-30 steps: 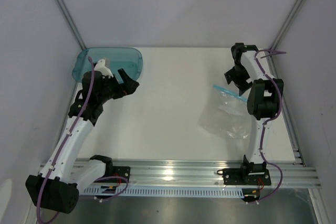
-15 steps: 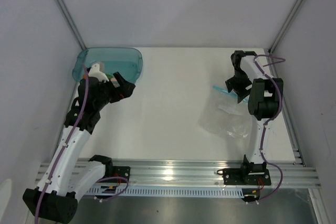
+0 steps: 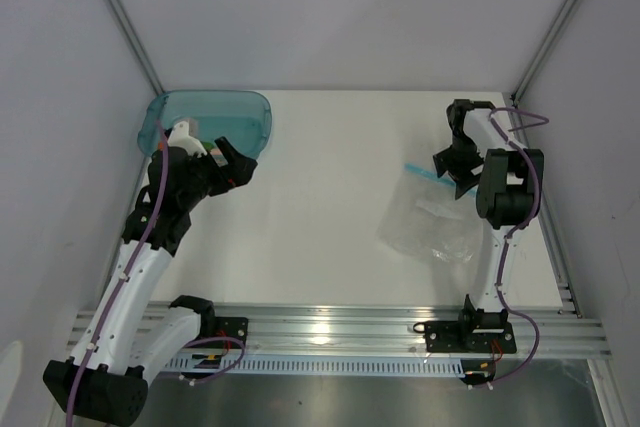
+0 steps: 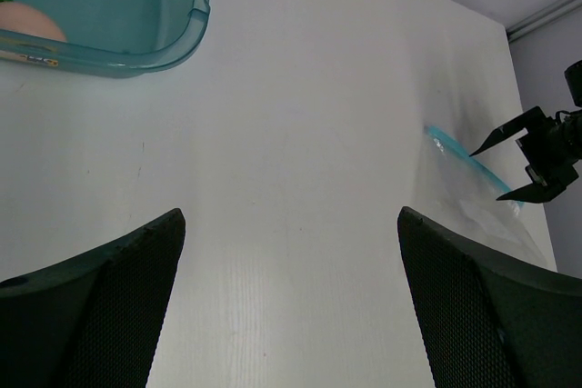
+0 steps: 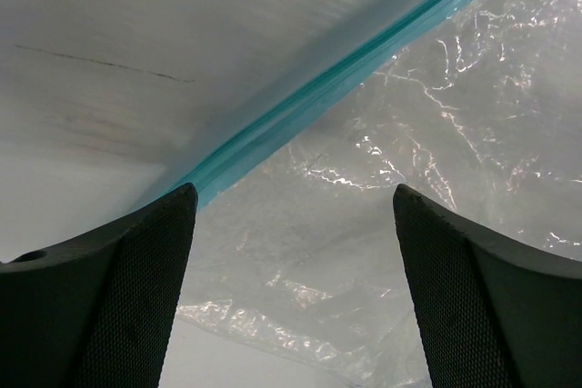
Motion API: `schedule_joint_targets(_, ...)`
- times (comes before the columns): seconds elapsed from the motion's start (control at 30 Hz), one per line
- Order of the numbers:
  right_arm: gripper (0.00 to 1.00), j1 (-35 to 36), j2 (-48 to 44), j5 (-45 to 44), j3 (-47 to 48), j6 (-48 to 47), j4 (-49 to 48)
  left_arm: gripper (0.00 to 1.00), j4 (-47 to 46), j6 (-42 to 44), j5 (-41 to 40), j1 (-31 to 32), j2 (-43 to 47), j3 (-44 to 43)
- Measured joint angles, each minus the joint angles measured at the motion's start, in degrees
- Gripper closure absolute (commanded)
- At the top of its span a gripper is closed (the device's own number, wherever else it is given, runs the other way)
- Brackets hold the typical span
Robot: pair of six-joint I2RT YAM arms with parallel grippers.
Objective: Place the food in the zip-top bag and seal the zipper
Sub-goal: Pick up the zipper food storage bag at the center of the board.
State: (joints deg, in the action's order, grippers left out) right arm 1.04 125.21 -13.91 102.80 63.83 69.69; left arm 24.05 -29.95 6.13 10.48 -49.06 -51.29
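Both agape, empty: left end effector (image 4: 291, 220) near tub (image 4: 195, 26), right end effector (image 5: 293, 195) over zipper (image 5: 320, 99).

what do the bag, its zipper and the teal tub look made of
Zip-top bag: thin clear plastic film, glossy, going by crinkles and glints. Zipper: seemingly stiffer light-blue plastic strip. Teal tub: likely rigid translucent plastic, smooth; contents show through.

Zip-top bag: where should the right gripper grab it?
Pinch the blue zipper strip along its mouth, coming from above: the bag lies flat and limp, and the open right gripper hangs over that likely firmer edge.
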Motion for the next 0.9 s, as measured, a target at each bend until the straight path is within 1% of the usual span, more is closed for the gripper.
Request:
schedule_joint_targets(0.17,0.08,-1.3,0.0,0.1,2.0,0.0,-0.1,0.01,-0.4,0.0,0.0,0.0,0.0,0.0)
schedule_joint_targets(0.33,0.07,-2.6,0.1,0.2,3.7,0.0,0.5,0.01,-1.2,0.1,0.0,0.0,-0.6,0.0)
schedule_joint_targets(0.6,0.13,-2.4,0.5,1.4,2.5,0.0,0.7,0.0,-1.2,0.5,0.4,0.0,-1.9,0.0)
schedule_joint_targets(0.7,0.17,-2.1,0.6,2.1,1.3,-0.1,0.8,0.01,-1.1,0.5,1.2,0.0,-2.0,0.0)
schedule_joint_targets(0.8,0.32,-1.6,0.9,2.9,1.2,-0.5,0.7,0.0,-1.1,0.5,2.3,0.0,-1.6,0.3)
schedule_joint_targets(0.83,0.42,-1.5,0.9,3.0,1.2,-0.5,0.7,0.01,-1.3,0.5,2.6,0.0,-1.3,0.7)
schedule_joint_targets(0.87,0.46,-1.4,0.9,3.2,1.2,-0.5,0.7,0.01,-1.4,0.5,2.8,0.0,-0.7,1.3)
schedule_joint_targets(0.9,0.47,-1.4,0.9,3.4,1.2,-0.4,0.7,0.01,-1.6,0.5,3.1,0.0,0.0,1.9)
